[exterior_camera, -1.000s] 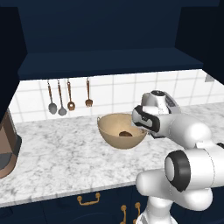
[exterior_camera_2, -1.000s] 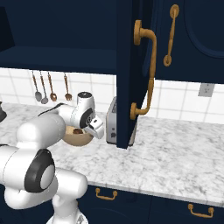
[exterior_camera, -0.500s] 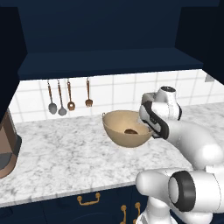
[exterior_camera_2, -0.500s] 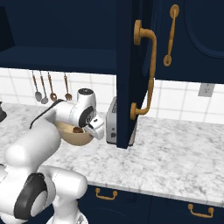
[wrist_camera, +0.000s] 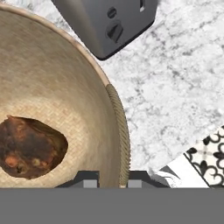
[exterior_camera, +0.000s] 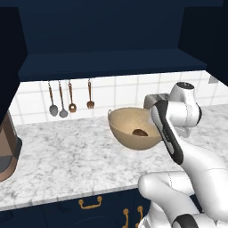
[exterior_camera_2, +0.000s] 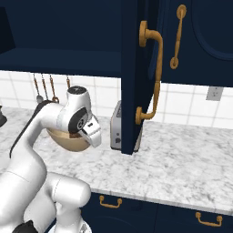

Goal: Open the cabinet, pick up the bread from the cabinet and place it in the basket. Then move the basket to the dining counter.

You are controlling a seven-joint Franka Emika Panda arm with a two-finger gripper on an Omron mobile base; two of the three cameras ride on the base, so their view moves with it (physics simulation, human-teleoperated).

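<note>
I am pinching the basket [wrist_camera: 114,131] rim with my end effector [wrist_camera: 112,180]; the thin grip may be slipping, tipping out the bread [wrist_camera: 30,146] near the toaster [wrist_camera: 107,24].

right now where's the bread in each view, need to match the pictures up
Left base view: the bread lies inside the basket, centre-right, beside the white arm.
Right base view: only a brown sliver at the basket's top, behind the arm's wrist, centre-left.
Hand view: large brown lump on the basket floor, lower left.
Shared landmark: the toaster, behind the basket in the left base view, right of it in the right base view, top centre in the hand view.
</note>
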